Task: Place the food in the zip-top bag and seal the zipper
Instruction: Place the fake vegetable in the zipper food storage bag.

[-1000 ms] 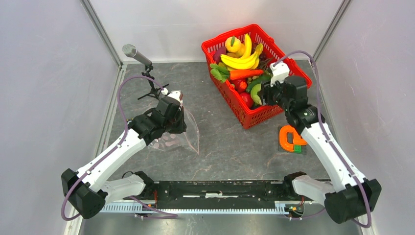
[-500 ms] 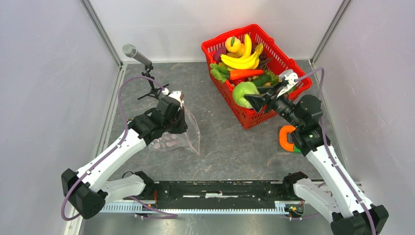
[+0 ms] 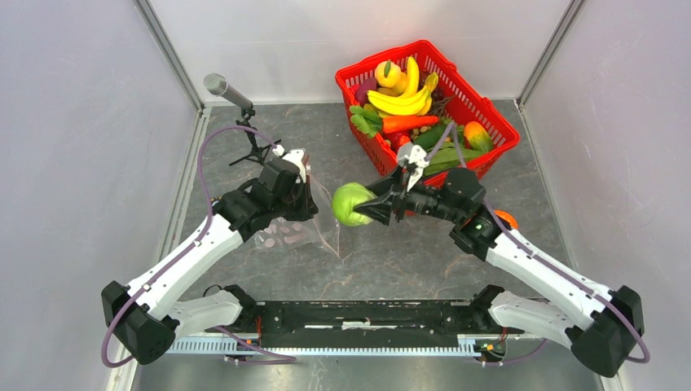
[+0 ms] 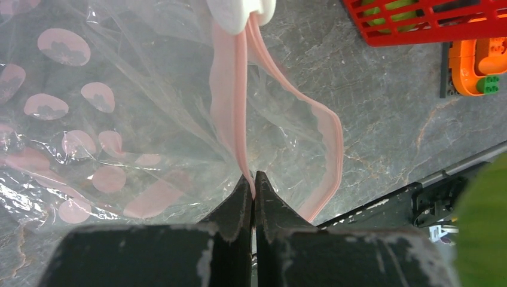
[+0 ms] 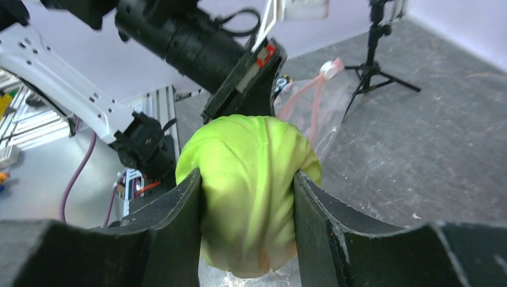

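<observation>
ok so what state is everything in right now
left gripper, shut on the zipper
right gripper, shut on the green vegetable
green vegetable, held off the table near the bag mouth
zip-top bag, mouth open, unsealed
zipper, strips parted, one pinched
red basket, loaded with bananas and more
</observation>
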Action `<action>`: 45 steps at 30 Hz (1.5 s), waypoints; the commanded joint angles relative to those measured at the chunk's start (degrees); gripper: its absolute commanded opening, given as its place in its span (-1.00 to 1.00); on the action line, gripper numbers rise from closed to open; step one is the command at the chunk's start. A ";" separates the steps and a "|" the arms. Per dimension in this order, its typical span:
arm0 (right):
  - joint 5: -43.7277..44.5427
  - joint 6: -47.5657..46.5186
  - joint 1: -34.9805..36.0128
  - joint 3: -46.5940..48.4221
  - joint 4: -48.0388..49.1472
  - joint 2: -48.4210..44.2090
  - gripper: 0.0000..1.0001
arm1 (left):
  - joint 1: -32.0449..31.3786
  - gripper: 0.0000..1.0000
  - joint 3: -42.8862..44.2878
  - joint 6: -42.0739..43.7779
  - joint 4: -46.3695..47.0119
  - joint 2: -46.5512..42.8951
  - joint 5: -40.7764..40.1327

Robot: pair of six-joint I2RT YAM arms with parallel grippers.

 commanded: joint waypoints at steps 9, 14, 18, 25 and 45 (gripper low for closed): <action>0.91 -6.69 9.69 0.15 3.64 8.29 -0.25 | 0.21 -0.96 4.89 -1.97 1.62 0.65 4.87; 12.94 -7.29 10.46 -0.25 3.16 9.72 -0.28 | 0.21 -0.96 5.24 -1.79 0.87 0.59 5.76; 24.91 -6.98 10.47 0.02 1.43 10.49 -0.27 | 0.21 -0.96 5.42 -1.22 0.64 -0.01 7.24; 33.67 -2.18 10.60 0.40 2.59 12.50 -0.27 | 0.21 -0.96 6.44 0.47 0.27 0.50 12.77; 25.55 -30.69 18.82 -1.80 -0.23 7.29 -0.11 | 0.78 -0.96 12.92 7.00 -3.69 -0.38 16.46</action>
